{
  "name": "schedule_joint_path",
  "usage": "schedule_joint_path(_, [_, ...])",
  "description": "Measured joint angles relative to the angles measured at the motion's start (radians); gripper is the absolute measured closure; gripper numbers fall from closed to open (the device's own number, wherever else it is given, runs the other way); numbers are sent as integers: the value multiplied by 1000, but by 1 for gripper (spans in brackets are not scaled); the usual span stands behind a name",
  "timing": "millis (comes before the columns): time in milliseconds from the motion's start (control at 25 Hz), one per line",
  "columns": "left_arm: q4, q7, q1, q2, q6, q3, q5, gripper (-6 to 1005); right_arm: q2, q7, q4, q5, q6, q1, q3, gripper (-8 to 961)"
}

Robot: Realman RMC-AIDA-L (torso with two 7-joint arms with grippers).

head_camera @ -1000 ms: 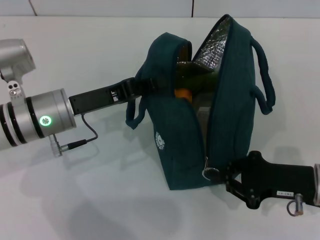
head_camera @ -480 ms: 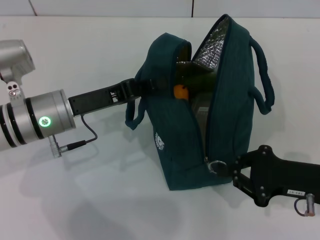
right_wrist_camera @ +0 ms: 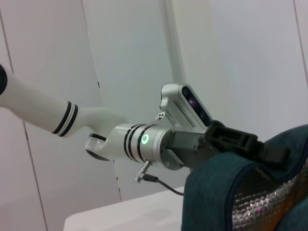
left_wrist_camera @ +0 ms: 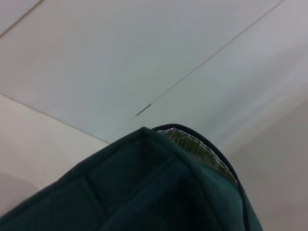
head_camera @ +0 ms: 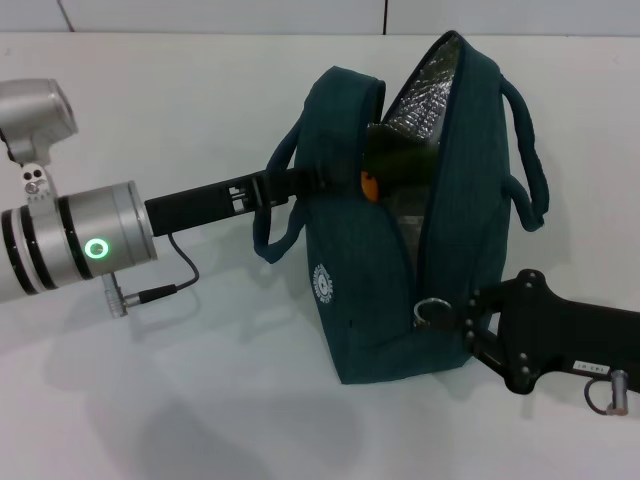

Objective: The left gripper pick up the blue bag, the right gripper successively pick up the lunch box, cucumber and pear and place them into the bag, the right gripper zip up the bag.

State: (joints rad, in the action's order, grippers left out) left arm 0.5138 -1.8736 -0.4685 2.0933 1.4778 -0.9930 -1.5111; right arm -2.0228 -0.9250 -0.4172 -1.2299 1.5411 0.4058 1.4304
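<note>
Here the left gripper (head_camera: 305, 180) grips the blue bag (head_camera: 370, 290), right gripper (head_camera: 462, 325) clamped on its zipper pull (head_camera: 431, 311)

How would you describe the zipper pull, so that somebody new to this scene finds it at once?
Start at the blue bag standing open on the white table. Follow its zipper seam down to the lower corner nearest the right gripper. The zipper pull is a small metal ring there, the only shiny loop on the dark fabric.
</note>
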Motion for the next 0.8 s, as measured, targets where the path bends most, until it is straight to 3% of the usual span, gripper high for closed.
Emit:
schedule_joint_path(160, [0,50,4,-1,-3,6,5,871,-1,0,-5,3,-3,10,2,945])
schedule_joint_path(400, [1,140,25,-5,-3,7,75,595,-2,4,-9,14,0,19,1,944])
schedule_joint_path(800, [10,287,117,-13,58,35,240,200,1,20,-101,70,6,23,1,945])
